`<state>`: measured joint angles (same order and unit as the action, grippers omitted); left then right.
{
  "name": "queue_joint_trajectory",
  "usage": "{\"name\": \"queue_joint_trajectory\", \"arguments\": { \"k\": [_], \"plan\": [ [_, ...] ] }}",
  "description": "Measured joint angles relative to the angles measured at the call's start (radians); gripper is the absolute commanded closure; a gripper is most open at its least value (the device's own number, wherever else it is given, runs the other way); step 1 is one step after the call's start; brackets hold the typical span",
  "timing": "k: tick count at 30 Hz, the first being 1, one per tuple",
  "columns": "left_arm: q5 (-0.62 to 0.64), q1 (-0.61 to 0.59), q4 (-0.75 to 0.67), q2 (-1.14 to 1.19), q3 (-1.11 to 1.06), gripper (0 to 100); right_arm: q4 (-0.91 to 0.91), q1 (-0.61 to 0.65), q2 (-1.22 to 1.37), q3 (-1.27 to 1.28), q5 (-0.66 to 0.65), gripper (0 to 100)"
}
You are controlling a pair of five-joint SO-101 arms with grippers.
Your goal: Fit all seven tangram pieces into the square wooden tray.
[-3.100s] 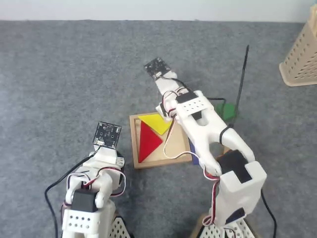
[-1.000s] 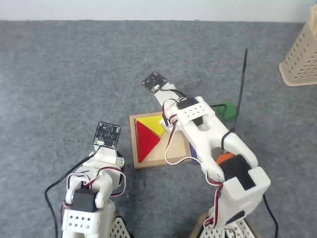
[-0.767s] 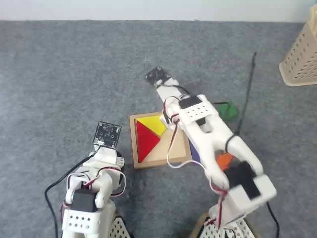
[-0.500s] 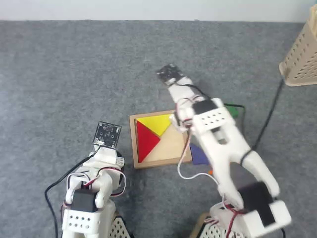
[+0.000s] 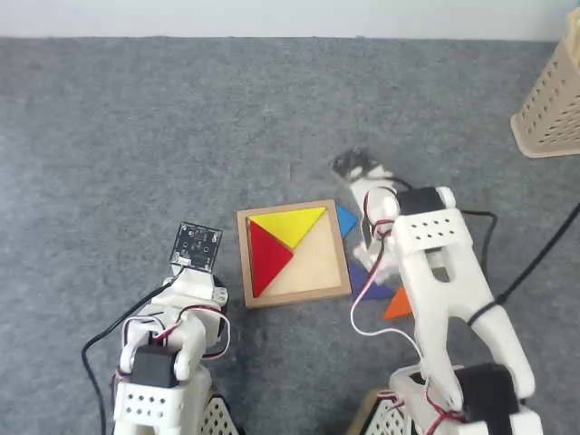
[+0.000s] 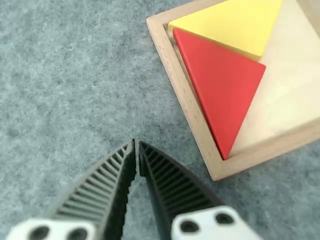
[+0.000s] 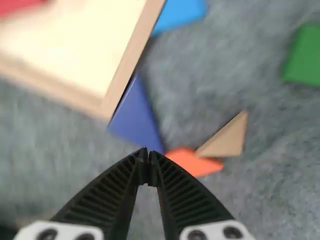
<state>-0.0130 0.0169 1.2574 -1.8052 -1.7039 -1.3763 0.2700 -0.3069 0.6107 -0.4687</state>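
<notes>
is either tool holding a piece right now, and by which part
Nothing is held: the left tool and the right tool are both shut on nothing.

Soft, even light from above keeps the grey carpet [image 5: 136, 118] bright. Ahead of the left gripper [image 6: 136, 146], the red triangular piece [image 6: 222, 85] shows a thin shaded edge (faint) against the square wooden tray [image 6: 169, 60]. Just ahead of the right gripper [image 7: 148, 152], the dark blue triangular piece [image 7: 132, 117] lies in soft shade beside the tray's wall.

Robotics lab setup: grey felt-covered worktop [image 5: 136, 118], white printed left arm [image 5: 168, 358] and right arm [image 5: 439, 272], exposed loose wiring [image 5: 355, 313]
</notes>
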Motion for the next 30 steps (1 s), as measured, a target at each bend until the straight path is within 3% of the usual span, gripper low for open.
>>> {"name": "queue_joint_trajectory", "arguments": {
  "k": [7, 14, 23, 30],
  "plan": [
    [0.0, 0.0, 0.0, 0.0, 0.0, 99, -0.181, -0.017, -0.005, 0.055, -0.269, 85.5],
    [0.0, 0.0, 0.0, 0.0, 0.0, 99, -0.209, -0.017, -0.005, 0.071, -0.315, 81.8],
    [0.0, 0.0, 0.0, 0.0, 0.0, 99, 0.109, -0.035, -0.005, 0.204, 0.212, 81.7],
    [0.0, 0.0, 0.0, 0.0, 0.0, 99, 0.195, -0.143, -0.005, 0.235, 0.374, 82.0]
  ]
}}
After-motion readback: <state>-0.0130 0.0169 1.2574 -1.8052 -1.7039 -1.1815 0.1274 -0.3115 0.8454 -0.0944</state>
